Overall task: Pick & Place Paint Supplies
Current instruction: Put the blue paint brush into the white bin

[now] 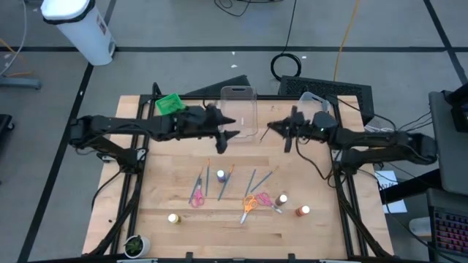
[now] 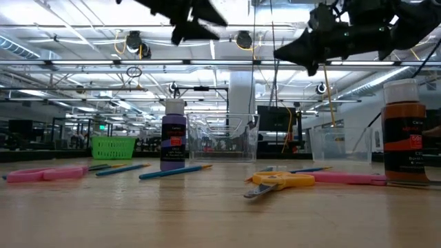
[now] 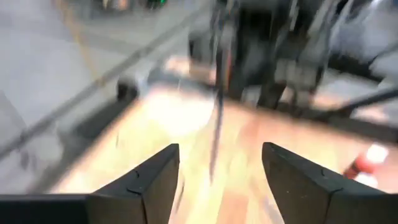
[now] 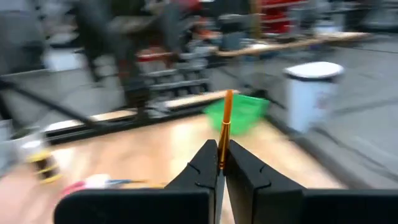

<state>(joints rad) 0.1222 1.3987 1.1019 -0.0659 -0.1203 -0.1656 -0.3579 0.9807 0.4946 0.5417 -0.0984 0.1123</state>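
My right gripper (image 4: 221, 163) is shut on a thin paintbrush with an orange tip (image 4: 226, 121), high above the table's far middle (image 1: 272, 128). My left gripper (image 3: 221, 171) faces it from the left with its fingers open and nothing between them (image 1: 232, 129); the brush (image 3: 217, 118) shows beyond its fingertips. Lower down, several brushes (image 1: 252, 179), a purple bottle (image 1: 220, 175), pink scissors (image 1: 196, 196), orange scissors (image 1: 250, 203) and further small bottles (image 1: 302, 211) lie or stand on the wooden table. My right gripper pinches the paintbrush just below its orange tip (image 4: 222, 148) between its two fingers. The fingers come at it about level from the table's right side and lie across it. The brush stands steeply and sticks out above the fingers, lifted clear of the table.
A clear tub (image 1: 238, 109) stands just beyond both grippers, a second clear tub (image 1: 314, 102) at the far right and a green bin (image 1: 168, 104) at the far left. A yellow bottle (image 1: 173, 218) and a small plant pot (image 1: 135, 245) stand near the front left.
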